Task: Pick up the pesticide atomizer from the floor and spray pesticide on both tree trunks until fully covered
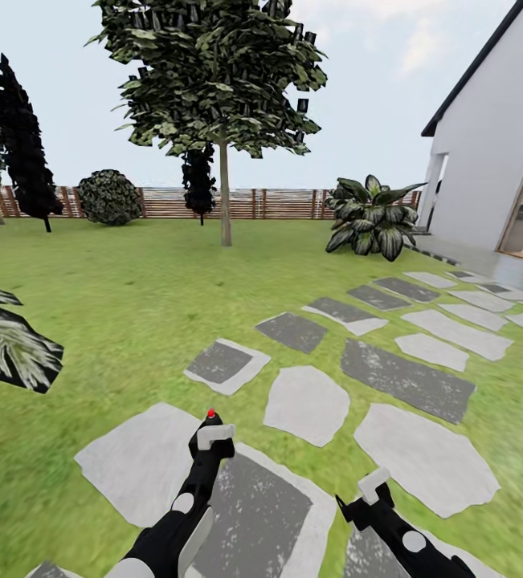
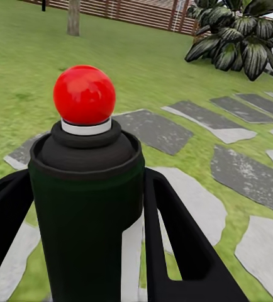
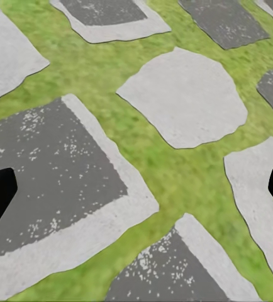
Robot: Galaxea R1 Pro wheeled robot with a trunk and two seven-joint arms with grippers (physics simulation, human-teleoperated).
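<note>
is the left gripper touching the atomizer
Touching: in the left wrist view, the left gripper has a black finger pressed against each side of the atomizer.

Both arms are glossy black with round white joint caps; pale grey blocks sit behind their black fingers (image 1: 371, 485).

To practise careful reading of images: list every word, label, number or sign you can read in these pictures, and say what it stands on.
None: no readable text appears in any view.
The pesticide atomizer in the left hand shows a plain dark body and a red knob, no lettering.
The white house and fence carry no signs.
</note>
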